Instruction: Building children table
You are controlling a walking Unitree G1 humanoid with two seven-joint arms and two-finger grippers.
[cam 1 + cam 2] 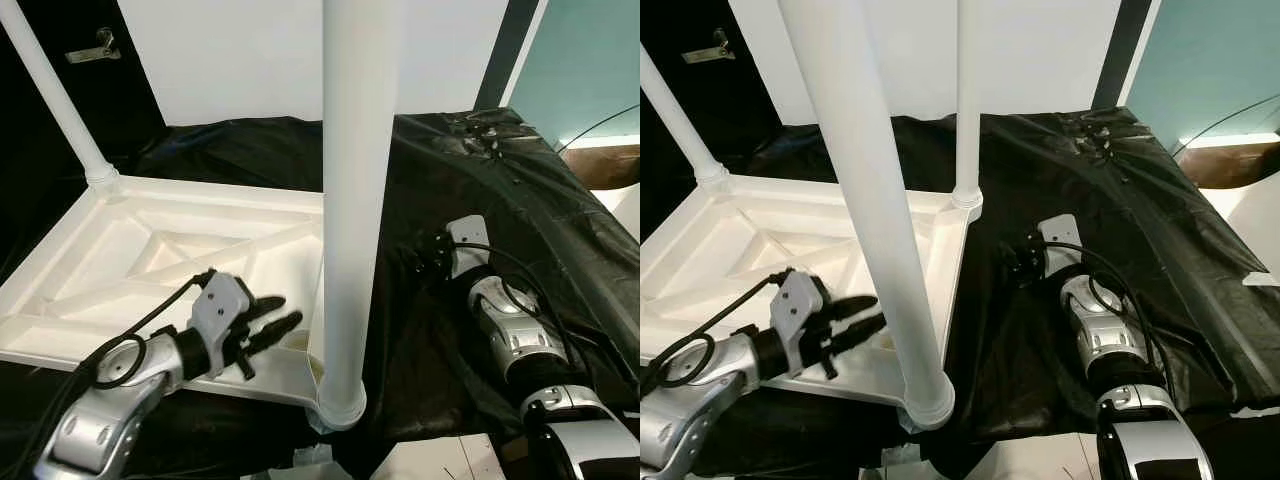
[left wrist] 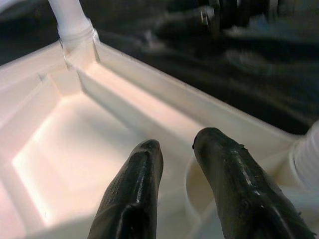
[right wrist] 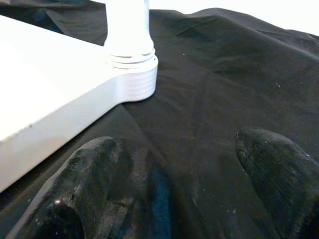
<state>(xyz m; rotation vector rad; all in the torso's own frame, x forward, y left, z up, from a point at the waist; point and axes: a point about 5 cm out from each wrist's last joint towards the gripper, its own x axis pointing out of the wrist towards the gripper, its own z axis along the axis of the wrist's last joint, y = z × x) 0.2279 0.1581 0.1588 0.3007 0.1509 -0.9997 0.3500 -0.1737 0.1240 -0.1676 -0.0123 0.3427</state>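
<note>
On the black-draped desk (image 1: 560, 200) a white children's table top (image 1: 120, 260) is lying upside down, ribbed underside up. Three white legs are seen standing in its corner sockets: near leg (image 1: 355, 200), far-left leg (image 1: 55, 95), far-right leg (image 1: 965, 100). The fourth corner, nearest the left arm, is being cut off by the frame edge, so it cannot be told whether a leg is seated there; assembly is judged mostly done, with that corner and flipping upright possibly left. Left tool (image 1: 272, 322) is being held over the underside near the near leg's socket, fingers (image 2: 134, 184) slightly apart, nothing gripped. Right tool (image 1: 1012, 258) is resting low on the cloth beside the top's edge, fingers (image 3: 84, 179) spread wide, empty. No brand, label or writing is being made out.
</note>
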